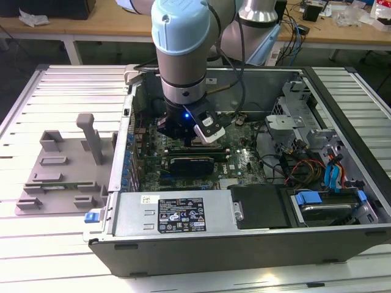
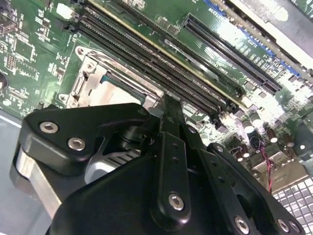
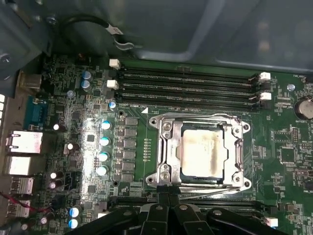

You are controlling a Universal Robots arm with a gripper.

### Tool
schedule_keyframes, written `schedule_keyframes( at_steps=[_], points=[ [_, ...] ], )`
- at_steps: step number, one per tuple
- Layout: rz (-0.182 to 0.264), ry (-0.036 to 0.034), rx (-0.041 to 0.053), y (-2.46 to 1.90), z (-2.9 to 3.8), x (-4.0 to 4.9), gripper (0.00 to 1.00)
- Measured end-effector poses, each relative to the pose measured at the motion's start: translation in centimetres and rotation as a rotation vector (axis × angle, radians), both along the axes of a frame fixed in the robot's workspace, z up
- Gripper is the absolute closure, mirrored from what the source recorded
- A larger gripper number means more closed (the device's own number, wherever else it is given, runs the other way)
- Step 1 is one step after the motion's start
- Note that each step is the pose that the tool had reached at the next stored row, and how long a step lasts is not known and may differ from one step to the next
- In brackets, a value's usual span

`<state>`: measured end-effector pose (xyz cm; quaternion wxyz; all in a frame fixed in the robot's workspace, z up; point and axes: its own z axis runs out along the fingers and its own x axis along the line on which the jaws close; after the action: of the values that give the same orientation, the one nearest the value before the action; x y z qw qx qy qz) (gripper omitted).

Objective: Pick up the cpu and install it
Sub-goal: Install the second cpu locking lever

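In the first wrist view the cpu [image 3: 202, 149], a silver-grey square with pale smears on top, lies flat inside the metal-framed socket [image 3: 165, 147] on the green motherboard [image 3: 88, 98]. My gripper [image 3: 166, 196] hovers at the socket's edge, just beside the cpu, fingers together with nothing between them. The second wrist view shows the black gripper body and one finger [image 2: 172, 122] standing over the socket frame [image 2: 90, 73]. In the exterior view the gripper [image 1: 182, 135] reaches down into the open computer case [image 1: 244, 238], above the board.
Rows of memory slots [image 3: 190, 85] run beside the socket. A drive cage and loose cables [image 1: 305, 165] fill the case toward the exterior view's right. A grey plastic fixture [image 1: 61, 171] with upright blocks sits on the table at the exterior view's left.
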<state>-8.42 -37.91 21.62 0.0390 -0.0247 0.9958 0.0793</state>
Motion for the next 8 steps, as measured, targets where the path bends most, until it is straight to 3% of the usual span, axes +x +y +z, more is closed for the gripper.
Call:
schedule_keyframes(
  at_steps=[8],
  points=[
    [0.000,0.0002,0.0214,-0.16,-0.90,-0.43,0.89]
  ],
)
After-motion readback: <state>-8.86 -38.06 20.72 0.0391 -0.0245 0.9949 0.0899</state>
